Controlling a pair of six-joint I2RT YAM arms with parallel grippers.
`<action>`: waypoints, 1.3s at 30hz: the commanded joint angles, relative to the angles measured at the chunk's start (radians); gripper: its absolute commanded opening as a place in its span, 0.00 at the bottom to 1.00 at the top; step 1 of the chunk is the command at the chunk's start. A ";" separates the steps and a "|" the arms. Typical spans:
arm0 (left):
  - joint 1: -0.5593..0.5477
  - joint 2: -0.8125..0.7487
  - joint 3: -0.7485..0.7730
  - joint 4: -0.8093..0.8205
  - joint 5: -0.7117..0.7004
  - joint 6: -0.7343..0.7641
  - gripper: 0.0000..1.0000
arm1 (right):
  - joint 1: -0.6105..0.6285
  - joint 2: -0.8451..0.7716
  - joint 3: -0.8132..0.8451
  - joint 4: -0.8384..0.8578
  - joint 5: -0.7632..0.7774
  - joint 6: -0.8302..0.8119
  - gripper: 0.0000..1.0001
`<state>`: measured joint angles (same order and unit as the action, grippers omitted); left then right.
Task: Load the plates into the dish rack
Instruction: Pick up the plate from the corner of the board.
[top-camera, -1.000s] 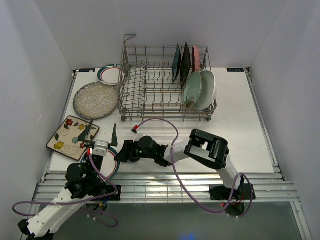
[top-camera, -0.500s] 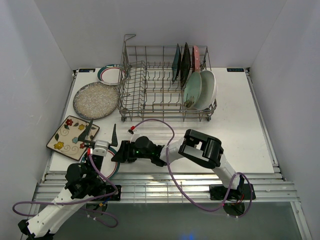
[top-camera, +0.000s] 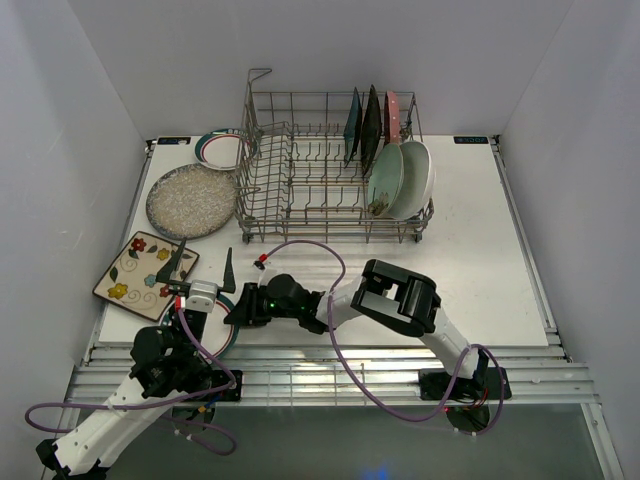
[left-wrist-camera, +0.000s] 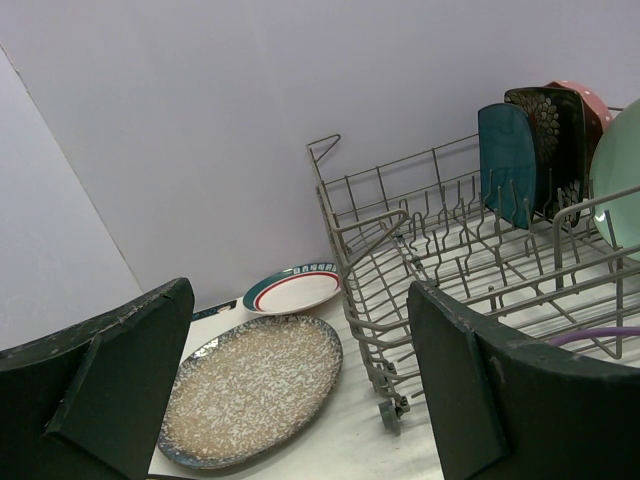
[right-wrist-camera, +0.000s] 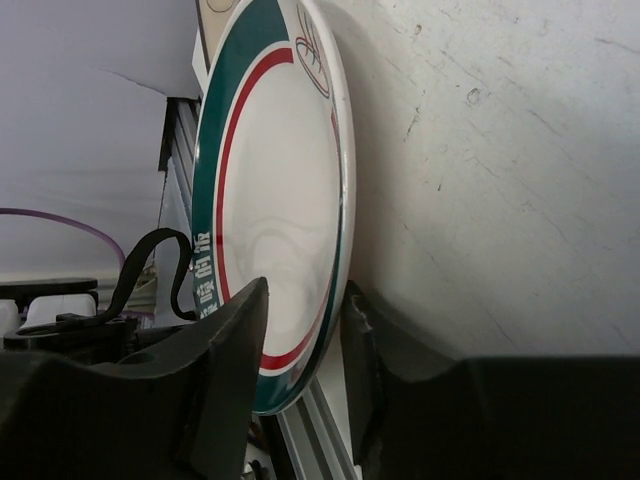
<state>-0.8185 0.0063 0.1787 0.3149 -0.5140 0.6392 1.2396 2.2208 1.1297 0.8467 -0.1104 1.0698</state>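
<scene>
Right gripper (top-camera: 236, 308): was seen low and left of centre in the top view. Its jaws were set narrowly either side of a plate's rim, but whether the rim was truly pinched could not be told.
Right fingers (right-wrist-camera: 225, 390): were shown at the bottom of the wrist frame, one before the plate's face and one behind its back.
Near rimmed plate (right-wrist-camera: 270, 200): was white with a green and red rim. It was seen nearly edge-on in the wrist view, its long axis running top to bottom and its face turned to frame left. In the top view it was placed at the lower left, largely hidden beneath the left arm.
Left gripper (top-camera: 206, 262): was held spread wide with nothing in it, just upper left of the right gripper.
Cream flowered plate (top-camera: 140, 275): was laid flat to the left, one corner pointed up the frame.
Speckled grey plate (top-camera: 192, 200): was laid flat above it.
Far rimmed plate (top-camera: 222, 148): was laid flat at the upper left, partly behind the rack's corner.
Dish rack (top-camera: 250, 190): was set upper centre on the table (top-camera: 480, 250), its long axis left to right.
Teal plate (top-camera: 352, 128), black plate (top-camera: 371, 125), pink plate (top-camera: 391, 115): were stood on edge at the rack's right end.
Mint plate (top-camera: 385, 178), white plate (top-camera: 418, 178): were leaned just below them, faces turned to frame left.
</scene>
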 joint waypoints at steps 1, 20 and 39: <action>-0.004 -0.065 0.031 0.000 -0.001 0.004 0.98 | 0.008 -0.009 0.002 0.043 0.020 0.002 0.39; -0.004 -0.065 0.035 0.000 -0.009 0.001 0.98 | 0.008 -0.203 -0.176 0.048 0.209 -0.065 0.08; -0.004 -0.066 0.035 0.000 -0.012 0.002 0.98 | 0.006 -0.519 -0.389 -0.058 0.520 -0.231 0.08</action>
<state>-0.8185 0.0063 0.1787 0.3149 -0.5159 0.6392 1.2396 1.7779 0.7597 0.7341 0.3012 0.8795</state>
